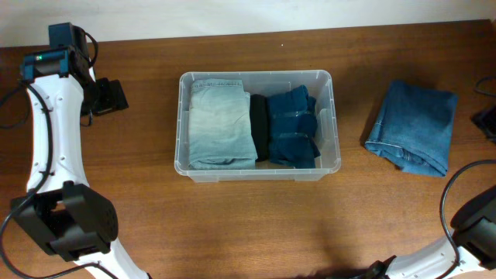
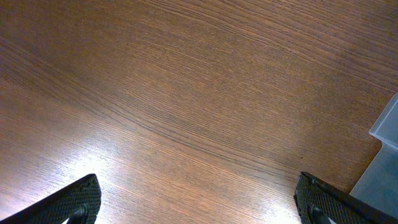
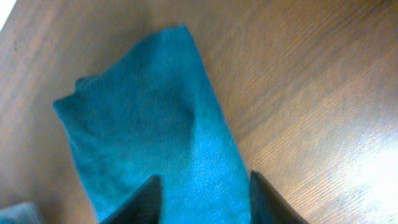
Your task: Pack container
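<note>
Clear container (image 1: 256,74), well apart from left gripper (image 2: 196,193)

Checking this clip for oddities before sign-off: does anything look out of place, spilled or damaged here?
Only one thing: a folded blue denim piece lies on the table, right of the container, not yet packed. Nothing looks spilled or damaged; the clothes inside sit folded side by side.

I see a wood-grain table (image 1: 256,225) with soft sheen, clear smooth plastic container (image 1: 334,101), matt woven denim (image 1: 415,124), ribbed black left fingers (image 2: 78,200).
</note>
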### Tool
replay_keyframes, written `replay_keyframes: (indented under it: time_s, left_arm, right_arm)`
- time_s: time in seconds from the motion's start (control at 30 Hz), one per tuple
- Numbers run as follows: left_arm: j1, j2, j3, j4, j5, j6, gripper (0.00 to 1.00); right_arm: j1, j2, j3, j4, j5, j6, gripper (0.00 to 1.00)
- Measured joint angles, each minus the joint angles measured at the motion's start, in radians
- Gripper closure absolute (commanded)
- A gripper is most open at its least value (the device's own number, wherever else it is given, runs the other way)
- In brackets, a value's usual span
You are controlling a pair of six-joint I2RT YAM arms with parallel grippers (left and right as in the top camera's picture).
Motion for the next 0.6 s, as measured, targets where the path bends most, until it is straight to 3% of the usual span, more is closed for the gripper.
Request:
replay_keyframes:
  time_s: [0.13, 0.6]
  left_arm:
    - [0.000, 0.000, 0.000, 0.000, 0.000, 0.000, 0.01]
    - [0.000, 0.000, 0.000, 0.000, 0.000, 0.000, 0.00]
  right_arm:
    - [0.000, 0.002, 0.000, 0.025, 0.001, -0.064, 0.00]
    - [0.000, 0.131, 0.000, 0.046, -0.018, -0.172, 0.01]
